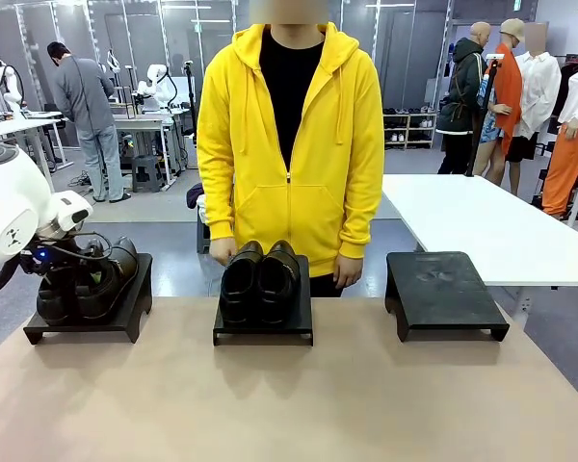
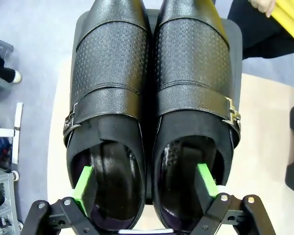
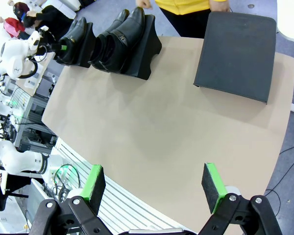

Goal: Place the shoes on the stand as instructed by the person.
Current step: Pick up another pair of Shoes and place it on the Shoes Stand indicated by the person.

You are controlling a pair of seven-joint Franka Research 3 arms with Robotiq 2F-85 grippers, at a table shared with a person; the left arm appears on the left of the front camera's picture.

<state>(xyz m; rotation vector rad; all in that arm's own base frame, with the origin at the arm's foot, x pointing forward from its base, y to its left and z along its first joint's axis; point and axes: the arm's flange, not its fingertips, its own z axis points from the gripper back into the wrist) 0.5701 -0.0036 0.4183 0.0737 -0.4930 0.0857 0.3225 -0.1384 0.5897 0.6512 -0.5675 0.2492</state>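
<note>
L claw [image 2: 146, 188] is spread wide, one green pad [image 2: 83, 185] down inside each shoe opening of the pair [image 2: 152, 98] on the left stand [image 1: 125, 313]. Nothing gripped; pads look clear of the leather, tho contact with the inner walls can't be ruled out. Shoes' long axis runs straight away from the claw, toes far, heels near, so the way out is prob straight up and back along the fingers. R claw [image 3: 154, 185] also wide, holding nothing, hanging over bare desk [image 3: 152, 127], well apart from everything. Second pair [image 1: 260, 279] sits on the middle stand [image 1: 265, 327], just in front of the person [image 1: 289, 144]. Right stand [image 1: 443, 289] is bare, nearer the R arm. Both pairs look placed.
</note>
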